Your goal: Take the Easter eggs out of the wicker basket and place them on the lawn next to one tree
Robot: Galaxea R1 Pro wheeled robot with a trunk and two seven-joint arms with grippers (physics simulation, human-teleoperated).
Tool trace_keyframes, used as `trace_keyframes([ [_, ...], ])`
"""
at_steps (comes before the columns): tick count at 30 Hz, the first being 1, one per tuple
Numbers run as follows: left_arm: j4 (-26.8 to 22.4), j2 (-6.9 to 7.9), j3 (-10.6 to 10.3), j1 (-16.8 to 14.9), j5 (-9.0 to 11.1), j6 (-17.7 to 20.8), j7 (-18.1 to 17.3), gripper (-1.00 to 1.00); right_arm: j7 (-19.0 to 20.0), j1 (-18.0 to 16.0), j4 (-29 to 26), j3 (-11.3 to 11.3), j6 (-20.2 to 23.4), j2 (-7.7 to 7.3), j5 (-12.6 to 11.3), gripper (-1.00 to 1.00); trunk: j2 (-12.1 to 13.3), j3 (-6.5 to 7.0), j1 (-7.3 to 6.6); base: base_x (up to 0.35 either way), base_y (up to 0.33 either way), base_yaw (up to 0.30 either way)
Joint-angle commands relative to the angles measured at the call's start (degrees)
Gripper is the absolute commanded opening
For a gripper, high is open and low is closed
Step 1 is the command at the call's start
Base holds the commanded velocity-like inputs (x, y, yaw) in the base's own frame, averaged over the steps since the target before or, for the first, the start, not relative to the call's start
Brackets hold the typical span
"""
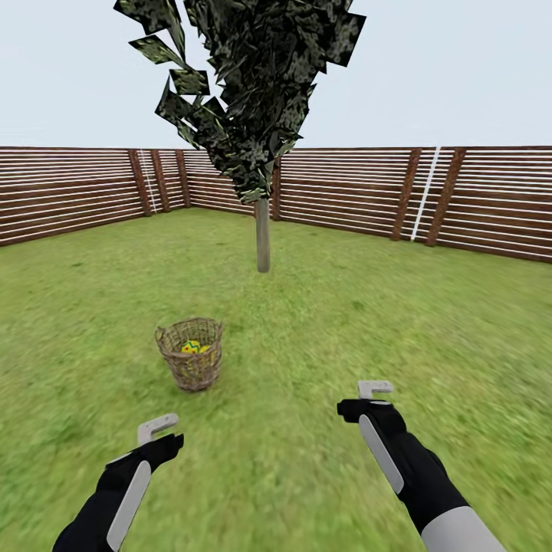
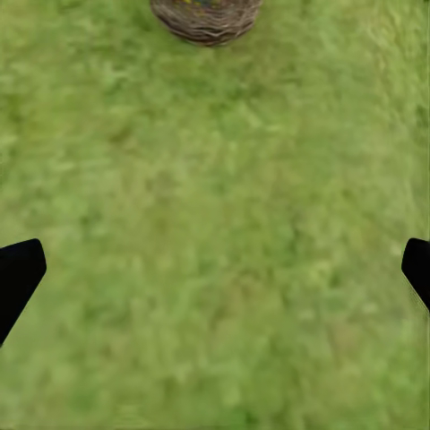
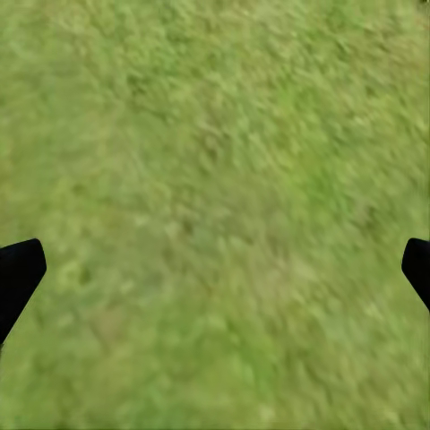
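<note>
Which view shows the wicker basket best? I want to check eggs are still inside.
The head view: the whole wicker basket stands on the lawn with yellow eggs visible inside. The left wrist view catches just its lower part at the frame edge; the right wrist view shows grass.

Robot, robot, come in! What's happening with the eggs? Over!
Left gripper and right gripper open, empty, over the lawn. Eggs inside wicker basket, ahead near the left gripper. Tree beyond. Nothing in the way.

Green lawn [image 1: 368,322], wicker basket [image 1: 192,360] standing on it, tree [image 1: 263,238] behind.
</note>
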Motion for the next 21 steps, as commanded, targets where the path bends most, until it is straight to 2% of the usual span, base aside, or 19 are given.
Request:
trace_keyframes([
  [1,-0.1,0.06,0.0,0.0,0.6,0.2,0.5,1.00,-0.6,-0.1,0.0,0.2,0.1,-0.07,-0.6,1.00,0.0,-0.06,0.03,0.329,0.005,0.000],
  [13,-0.2,0.60,0.5,0.0,0.6,0.2,0.5,1.00,-0.6,-0.1,0.0,0.4,0.0,-0.08,-0.4,1.00,0.0,-0.06,0.03,0.326,0.107,0.003],
  [21,-0.2,0.50,0.4,0.0,0.6,0.2,0.5,1.00,-0.7,-0.1,0.2,1.1,-0.2,-0.13,-0.3,1.00,0.0,-0.06,0.03,0.324,0.117,0.195],
])
